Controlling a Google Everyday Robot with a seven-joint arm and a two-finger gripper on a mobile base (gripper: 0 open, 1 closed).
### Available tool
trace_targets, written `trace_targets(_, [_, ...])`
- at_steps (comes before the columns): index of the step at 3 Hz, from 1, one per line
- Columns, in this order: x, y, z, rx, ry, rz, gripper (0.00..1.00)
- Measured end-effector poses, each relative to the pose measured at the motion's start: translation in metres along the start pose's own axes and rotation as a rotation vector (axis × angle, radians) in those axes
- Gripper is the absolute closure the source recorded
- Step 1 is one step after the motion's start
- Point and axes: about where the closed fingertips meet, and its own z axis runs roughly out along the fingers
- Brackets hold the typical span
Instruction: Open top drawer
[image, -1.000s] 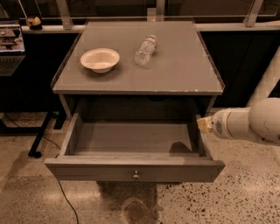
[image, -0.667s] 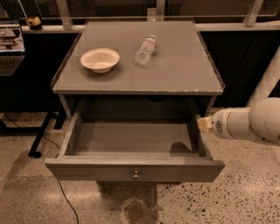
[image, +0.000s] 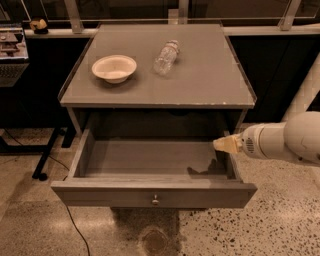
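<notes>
The top drawer (image: 150, 192) of the grey cabinet stands pulled far out toward me. Its deep grey inside (image: 150, 157) shows and holds nothing. One small round metal knob (image: 155, 201) sits at the centre of its front. My gripper (image: 224, 145) comes in from the right on a white arm and hovers over the drawer's right side wall, just under the tabletop's edge. It touches nothing that I can see. The two lower drawers are hidden beneath the open one.
On the cabinet top (image: 210, 80) lie a white bowl (image: 114, 67) at the left and a clear plastic bottle (image: 165, 57) on its side. A dark desk with black legs (image: 47, 155) stands to the left. Speckled floor surrounds the cabinet.
</notes>
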Motion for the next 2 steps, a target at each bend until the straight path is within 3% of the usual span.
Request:
trace_targets(1, [0.0000,0.0000,0.0000,0.000,0.000,0.000,0.00])
trace_targets(2, [0.0000,0.0000,0.0000,0.000,0.000,0.000,0.00])
